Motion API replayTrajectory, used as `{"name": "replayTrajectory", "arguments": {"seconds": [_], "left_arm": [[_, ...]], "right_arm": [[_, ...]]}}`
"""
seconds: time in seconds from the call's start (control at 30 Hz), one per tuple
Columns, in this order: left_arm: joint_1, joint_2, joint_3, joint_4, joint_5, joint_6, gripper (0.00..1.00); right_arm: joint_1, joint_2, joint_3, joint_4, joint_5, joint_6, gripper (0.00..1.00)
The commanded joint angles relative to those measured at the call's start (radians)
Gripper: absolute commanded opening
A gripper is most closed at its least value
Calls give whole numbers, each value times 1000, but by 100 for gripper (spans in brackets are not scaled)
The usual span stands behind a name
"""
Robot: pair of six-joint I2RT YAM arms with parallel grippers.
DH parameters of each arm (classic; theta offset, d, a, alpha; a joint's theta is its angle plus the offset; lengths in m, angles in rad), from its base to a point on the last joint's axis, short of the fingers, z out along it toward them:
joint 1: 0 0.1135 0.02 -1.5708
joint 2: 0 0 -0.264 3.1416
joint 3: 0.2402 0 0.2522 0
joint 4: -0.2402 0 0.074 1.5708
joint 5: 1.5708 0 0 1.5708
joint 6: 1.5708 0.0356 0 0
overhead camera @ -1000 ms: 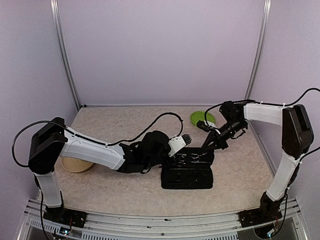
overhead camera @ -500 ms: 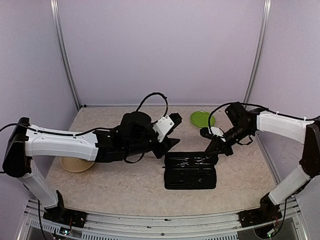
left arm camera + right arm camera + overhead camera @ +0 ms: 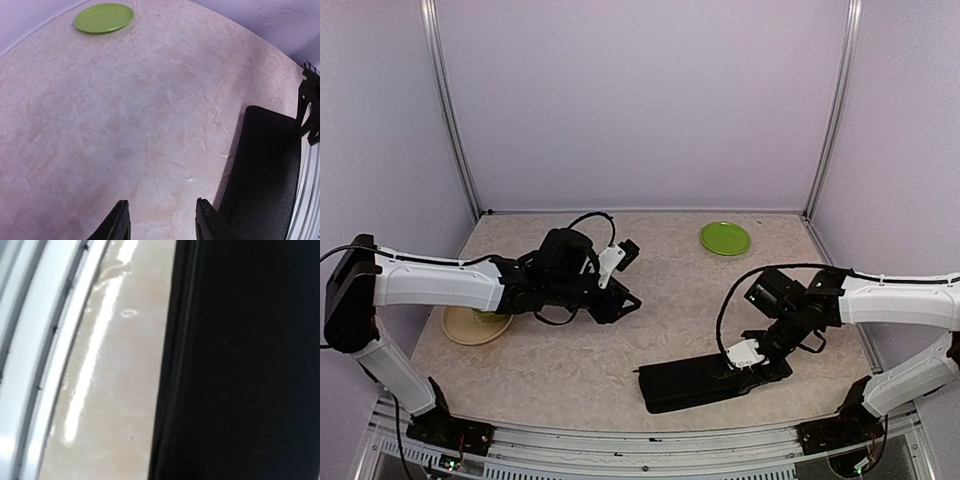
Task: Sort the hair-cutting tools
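Note:
None of the hair-cutting tools show in any view. A flat black case (image 3: 695, 380) lies shut near the table's front edge, and it also fills the right side of the left wrist view (image 3: 267, 175) and most of the right wrist view (image 3: 245, 365). My right gripper (image 3: 755, 365) rests at the case's right end, and its fingers show at the right edge of the left wrist view. Left of centre, my left gripper (image 3: 623, 302) hovers over bare table. It (image 3: 162, 220) is open with nothing between its fingers.
A green plate (image 3: 725, 238) sits at the back right, also visible in the left wrist view (image 3: 104, 17). A tan dish (image 3: 468, 327) with something green in it lies under the left arm. The metal front rail (image 3: 30, 340) runs close beside the case.
The case was open in the middle and now lies shut nearer the front. The right arm swung down with it. The left arm drew back leftward and its gripper opened.

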Motion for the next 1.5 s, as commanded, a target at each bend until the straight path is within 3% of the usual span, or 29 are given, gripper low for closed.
{"name": "replayTrajectory", "arguments": {"seconds": [0.0,0.2,0.6,0.9,1.23,1.47], "left_arm": [[-16,45,-48,-83,94,-47,44],[-139,71,-93,-114,63,-66,43],[-160,87,-147,-89,73,-108,43],[-122,140,-132,-40,40,-71,33],[-92,212,-39,-18,88,30,34],[-48,231,27,-63,117,71,40]], "right_arm": [[23,2,7,32,50,35,42],[103,25,41,129,27,93,44],[281,223,-16,443,257,205,52],[283,223,-98,503,358,170,49],[231,149,-153,511,381,76,46],[149,109,-49,390,285,1,49]]}}
